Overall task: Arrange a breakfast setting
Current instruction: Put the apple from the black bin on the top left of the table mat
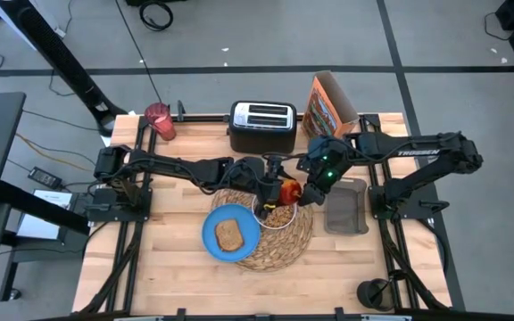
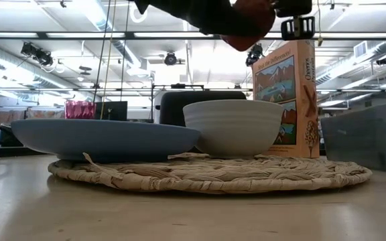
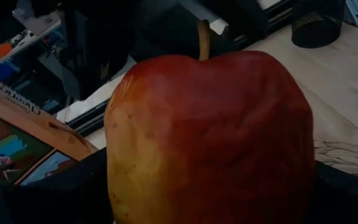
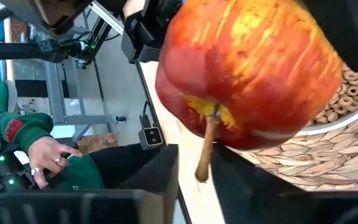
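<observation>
A red apple (image 1: 290, 190) hangs in the air over the white bowl (image 1: 279, 217) of cereal, between my two grippers. My left gripper (image 1: 277, 187) comes from the table's left and is shut on the apple (image 3: 210, 137). From the right, my right gripper (image 1: 308, 191) stands slightly open, with the apple's stem (image 4: 207, 146) in the gap between its fingers. The bowl and a blue plate (image 1: 214, 242) carrying a toast slice (image 1: 230, 234) rest on the round woven placemat (image 1: 284, 250). A pink-red cup (image 1: 160, 120) stands at the far left corner. No spoon shows. My left gripper has the apple between its two fingers, one on each of two opposite sides (image 3: 120, 180). The fingers reach in nearly level from the table's left. The apple is lifted clear above the bowl, its stem toward my right gripper. My right gripper has the stem between its parted fingers (image 4: 160, 177); whether they touch it I cannot tell.
A toaster (image 1: 262, 125) and a cereal box (image 1: 328, 105) stand along the far edge. A grey tray (image 1: 346, 209) lies right of the placemat. A person's hand (image 4: 45, 155) shows beyond the table in the right wrist view. Bare wood lies near the front edge.
</observation>
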{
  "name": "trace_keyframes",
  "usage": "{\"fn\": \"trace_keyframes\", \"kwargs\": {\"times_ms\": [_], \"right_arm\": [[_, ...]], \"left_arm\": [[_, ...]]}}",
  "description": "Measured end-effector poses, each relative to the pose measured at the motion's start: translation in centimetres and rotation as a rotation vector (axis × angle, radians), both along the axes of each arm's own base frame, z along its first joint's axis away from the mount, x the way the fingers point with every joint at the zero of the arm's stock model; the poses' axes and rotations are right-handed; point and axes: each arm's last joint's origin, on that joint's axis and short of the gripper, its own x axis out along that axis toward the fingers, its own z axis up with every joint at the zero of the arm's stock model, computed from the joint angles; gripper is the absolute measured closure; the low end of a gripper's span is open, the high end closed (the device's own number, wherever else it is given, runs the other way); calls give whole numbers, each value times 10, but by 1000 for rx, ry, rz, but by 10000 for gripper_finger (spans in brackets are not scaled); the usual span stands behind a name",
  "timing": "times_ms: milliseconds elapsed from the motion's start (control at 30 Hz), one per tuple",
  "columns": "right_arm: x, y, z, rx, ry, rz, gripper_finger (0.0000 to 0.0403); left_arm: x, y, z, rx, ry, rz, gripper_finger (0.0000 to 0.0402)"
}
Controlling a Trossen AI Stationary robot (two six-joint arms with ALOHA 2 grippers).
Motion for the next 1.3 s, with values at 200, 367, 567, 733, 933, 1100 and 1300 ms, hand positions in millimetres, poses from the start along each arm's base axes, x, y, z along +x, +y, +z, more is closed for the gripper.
{"fn": "trace_keyframes", "kwargs": {"times_ms": [200,367,567,733,933,1100,1300], "right_arm": [[-8,0,8,-3,-26,-12,238],[-30,-1,27,-31,-105,-62,216],[-65,-3,54,-125,-258,-170,215],[-83,-4,71,-175,-400,-223,215],[-85,2,79,-234,-496,-198,215],[-66,18,74,-263,-501,-167,215],[-36,40,67,-292,-534,-208,215]], "left_arm": [[0,-1,1,-11,-10,5,64],[-6,-5,14,-23,-42,0,64],[-30,-3,54,-158,-127,47,65],[-65,-1,90,-278,-144,78,65],[-110,-1,124,-441,-151,115,65],[-140,-1,131,-501,-63,154,65],[-173,5,129,-474,82,206,65]]}}
